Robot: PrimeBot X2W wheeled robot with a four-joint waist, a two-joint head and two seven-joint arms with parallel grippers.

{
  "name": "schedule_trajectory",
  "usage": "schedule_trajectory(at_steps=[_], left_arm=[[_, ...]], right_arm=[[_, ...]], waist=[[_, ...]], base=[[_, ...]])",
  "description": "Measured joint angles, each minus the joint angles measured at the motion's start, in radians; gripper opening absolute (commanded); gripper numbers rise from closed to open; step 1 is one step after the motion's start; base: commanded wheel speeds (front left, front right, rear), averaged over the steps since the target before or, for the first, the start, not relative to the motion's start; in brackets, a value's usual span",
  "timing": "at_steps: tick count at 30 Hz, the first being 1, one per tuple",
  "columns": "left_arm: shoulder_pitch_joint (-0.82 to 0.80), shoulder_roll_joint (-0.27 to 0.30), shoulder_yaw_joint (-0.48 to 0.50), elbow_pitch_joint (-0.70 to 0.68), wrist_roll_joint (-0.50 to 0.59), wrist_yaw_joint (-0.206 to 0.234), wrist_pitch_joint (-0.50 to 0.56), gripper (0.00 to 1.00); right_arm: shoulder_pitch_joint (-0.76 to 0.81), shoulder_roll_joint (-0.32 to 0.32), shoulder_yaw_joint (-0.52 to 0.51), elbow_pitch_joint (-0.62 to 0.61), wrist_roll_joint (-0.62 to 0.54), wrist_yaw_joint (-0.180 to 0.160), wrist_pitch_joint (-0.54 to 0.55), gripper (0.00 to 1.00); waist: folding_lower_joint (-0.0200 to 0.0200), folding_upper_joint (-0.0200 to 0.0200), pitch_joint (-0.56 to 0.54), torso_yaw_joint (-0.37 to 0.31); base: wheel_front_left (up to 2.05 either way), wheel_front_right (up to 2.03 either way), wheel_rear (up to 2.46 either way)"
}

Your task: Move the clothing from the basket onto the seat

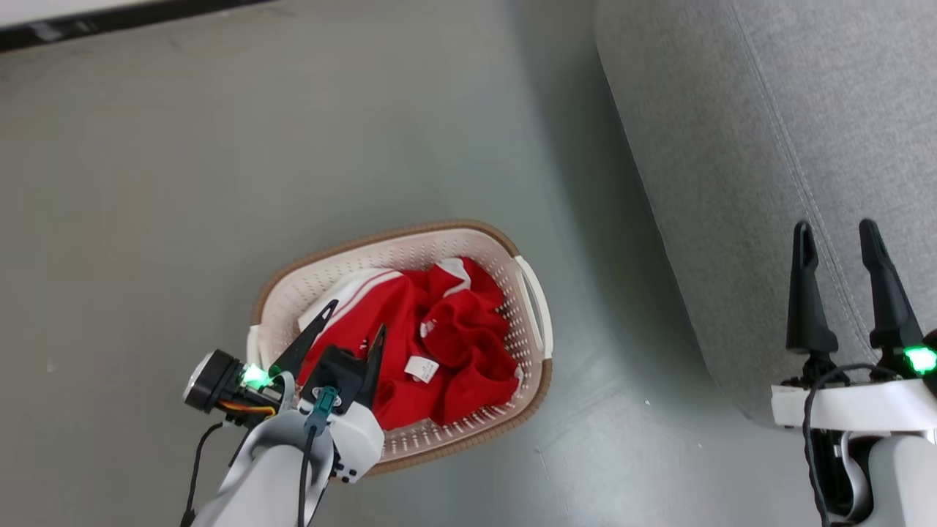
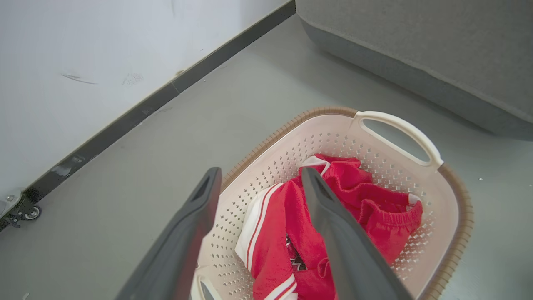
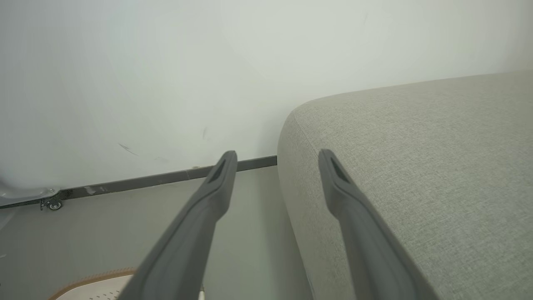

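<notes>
One heap of clothing in basket, under spread left gripper, right gripper spread over seat

I'm looking at a sparse, staged living space: smooth grey floor, scuffed white wall with dark skirting, a grey upholstered seat, a laundry basket.

Bright, even light — soft shadow beside seat; wrist views bend at edges.
</notes>
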Motion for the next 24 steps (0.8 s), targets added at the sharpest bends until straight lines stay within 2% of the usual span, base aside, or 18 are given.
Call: schedule_trajectory(at_steps=[20, 24], left_arm=[[-0.119, 0.041, -0.034, 0.139, 0.078, 0.015, 0.007, 1.00], [-0.141, 0.051, -0.037, 0.162, 0.088, 0.035, 0.012, 1.00]], right_arm=[[-0.090, 0.001, 0.047, 0.005, 0.070, 0.000, -0.008, 1.00], [-0.118, 0.002, 0.057, -0.002, 0.078, 0.000, -0.009, 1.00]], waist=[[0.0000, 0.0000, 0.147, -0.086], [0.0000, 0.0000, 0.173, -0.101]], base=[[0.00, 0.00, 0.00], [0.00, 0.00, 0.00]])
